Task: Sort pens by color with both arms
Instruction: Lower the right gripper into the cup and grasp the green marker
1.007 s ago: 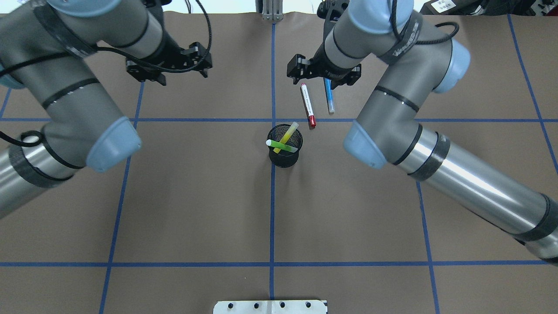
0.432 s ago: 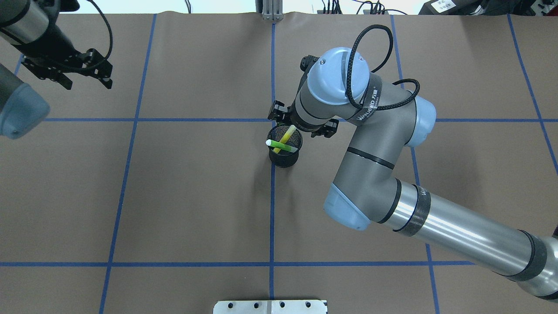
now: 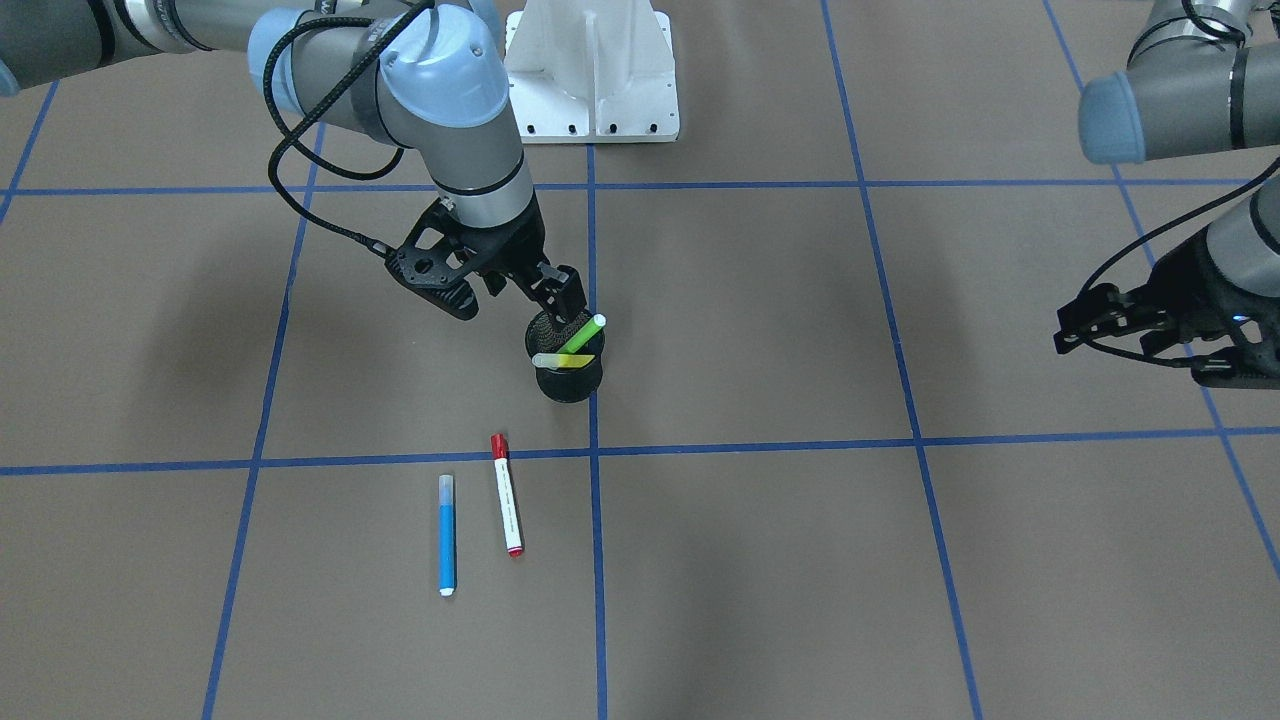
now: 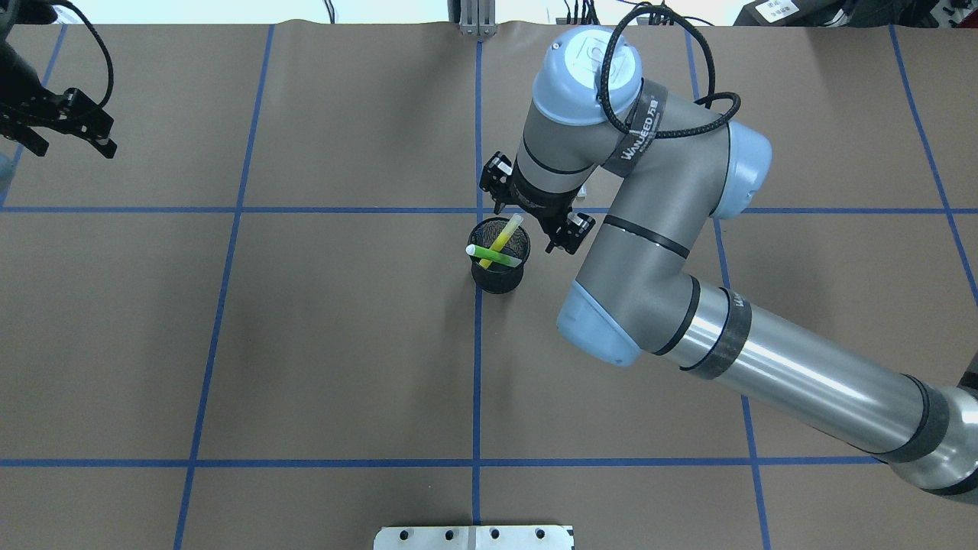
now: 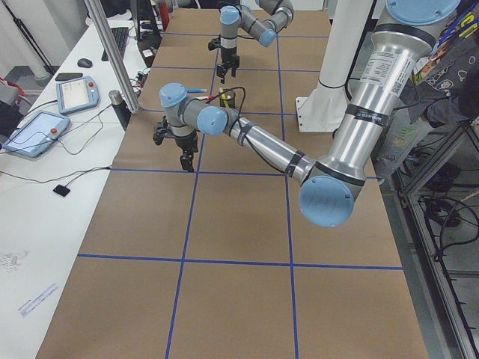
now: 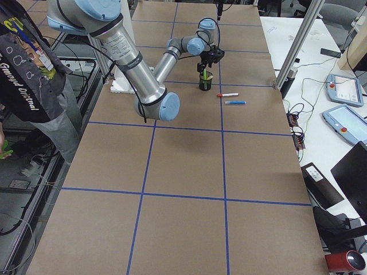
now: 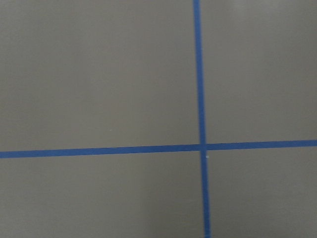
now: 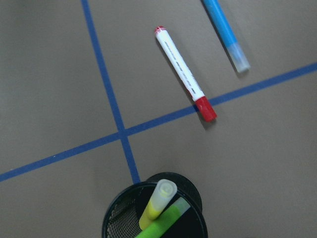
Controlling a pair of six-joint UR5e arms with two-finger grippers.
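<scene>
A black mesh cup [image 4: 497, 281] stands at the table's centre. It holds the lime green pen [image 4: 497, 257] and the yellow pen [image 4: 505, 233], both leaning. My right gripper [image 3: 510, 298] hovers just beside the cup's rim, open and empty. The blue pen [image 3: 446, 535] and the white pen with red cap [image 3: 507, 494] lie side by side on the table beyond the cup; the right arm hides them from overhead. The right wrist view shows the white pen [image 8: 182, 70], blue pen [image 8: 225, 30] and cup [image 8: 118, 218]. My left gripper [image 4: 70, 145] hangs open and empty at the far left.
Blue tape lines [image 4: 477, 382] divide the brown table into squares. The white pedestal base [image 3: 590, 70] stands on the robot's side. A person [image 6: 28, 69] stands by the table near the base. Tablets [image 6: 344, 89] lie on a side bench.
The right arm swung back from over the blue and white pens to the cup, and its wrist turned. The left arm drew away to the far left edge.
</scene>
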